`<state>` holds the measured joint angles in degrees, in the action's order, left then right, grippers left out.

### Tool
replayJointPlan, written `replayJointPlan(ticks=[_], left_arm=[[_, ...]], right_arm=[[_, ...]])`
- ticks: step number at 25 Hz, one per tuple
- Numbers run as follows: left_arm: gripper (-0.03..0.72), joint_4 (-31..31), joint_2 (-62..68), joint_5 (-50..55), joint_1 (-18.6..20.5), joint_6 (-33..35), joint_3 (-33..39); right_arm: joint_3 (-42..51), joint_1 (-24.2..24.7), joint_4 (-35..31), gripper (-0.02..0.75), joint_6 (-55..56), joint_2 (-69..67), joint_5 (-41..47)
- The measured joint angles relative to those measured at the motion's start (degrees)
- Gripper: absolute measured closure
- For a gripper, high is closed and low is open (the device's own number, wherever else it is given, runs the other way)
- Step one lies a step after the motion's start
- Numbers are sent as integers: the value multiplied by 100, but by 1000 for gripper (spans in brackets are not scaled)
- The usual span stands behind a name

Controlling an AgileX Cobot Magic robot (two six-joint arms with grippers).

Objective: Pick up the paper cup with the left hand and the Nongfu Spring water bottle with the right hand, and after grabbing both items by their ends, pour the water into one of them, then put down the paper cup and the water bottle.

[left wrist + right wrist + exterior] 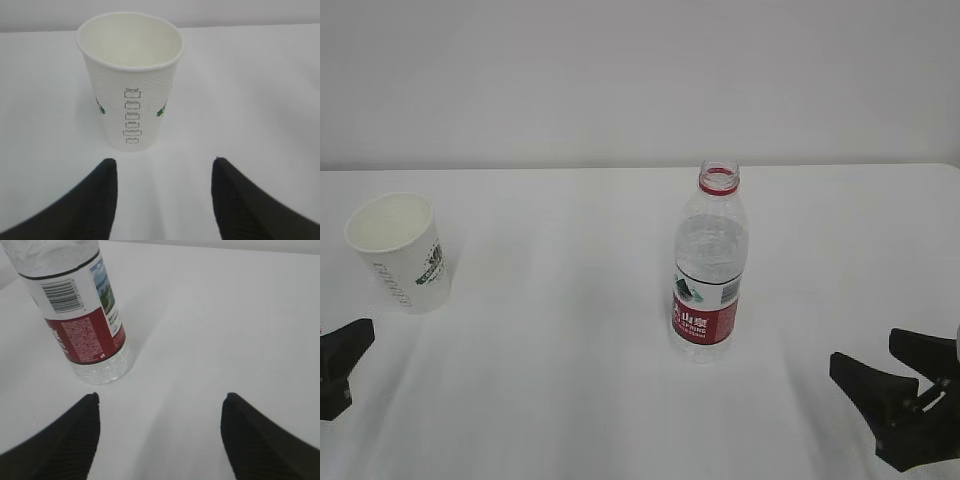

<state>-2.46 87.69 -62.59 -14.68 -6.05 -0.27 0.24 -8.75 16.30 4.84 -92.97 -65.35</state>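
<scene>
The white paper cup [400,250] stands upright on the left of the table, and its inside looks empty. In the left wrist view the paper cup [131,80] is straight ahead of my left gripper [164,162], which is open and a short gap short of the cup's base. In the exterior view the left gripper [352,365] sits low at the left edge. The capless Nongfu Spring water bottle [710,270] stands upright mid-table. I cannot tell the water from the clear plastic. My right gripper [868,355] is open to the bottle's right. The bottle [82,315] is ahead-left of the right gripper [161,397].
A white cloth-covered table [570,380] runs back to a plain white wall. A broad stretch of bare cloth lies between cup and bottle.
</scene>
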Motion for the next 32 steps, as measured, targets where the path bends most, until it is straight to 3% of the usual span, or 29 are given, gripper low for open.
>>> replayJointPlan(ticks=[19, 32], left_arm=[[316, 184, 460, -227, 0, -105, 0], [318, 246, 473, -301, 0, -374, -21]], right_arm=[[0, 0, -261, 170, 56, 0, -26], [0, 0, 229, 170, -5, 0, -26]])
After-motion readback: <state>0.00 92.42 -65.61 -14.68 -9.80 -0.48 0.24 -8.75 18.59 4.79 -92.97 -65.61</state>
